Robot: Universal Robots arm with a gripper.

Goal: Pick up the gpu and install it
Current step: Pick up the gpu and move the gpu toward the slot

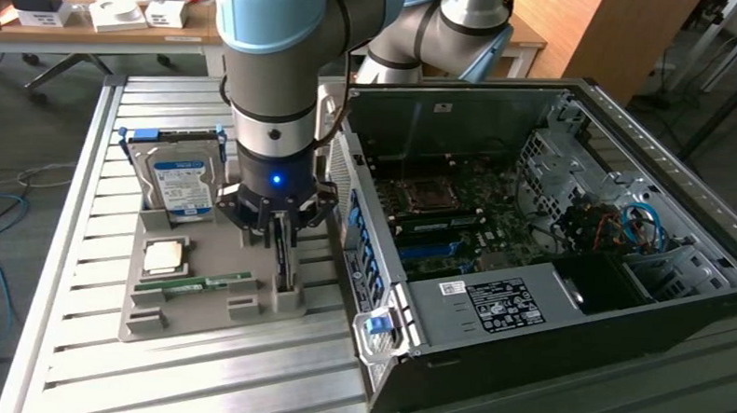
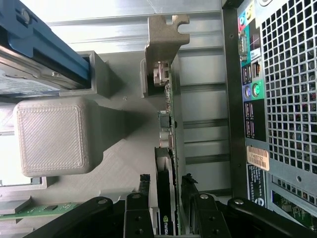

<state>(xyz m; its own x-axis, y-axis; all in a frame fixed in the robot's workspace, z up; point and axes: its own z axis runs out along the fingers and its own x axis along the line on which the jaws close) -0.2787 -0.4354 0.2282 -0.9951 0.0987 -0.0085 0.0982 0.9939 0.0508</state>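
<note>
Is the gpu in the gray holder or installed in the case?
In the holder. The gpu stands on edge in the gray holder, outside the open computer case, with fingers on either side of it.

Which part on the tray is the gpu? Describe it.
Beside the open computer case, toward the exterior view's left, lies a grey tray. The gpu stands on edge nearest the case, between the gripper's fingers: a thin dark card with a pale bracket, unlike the boxy hard drive or green memory stick.
</note>
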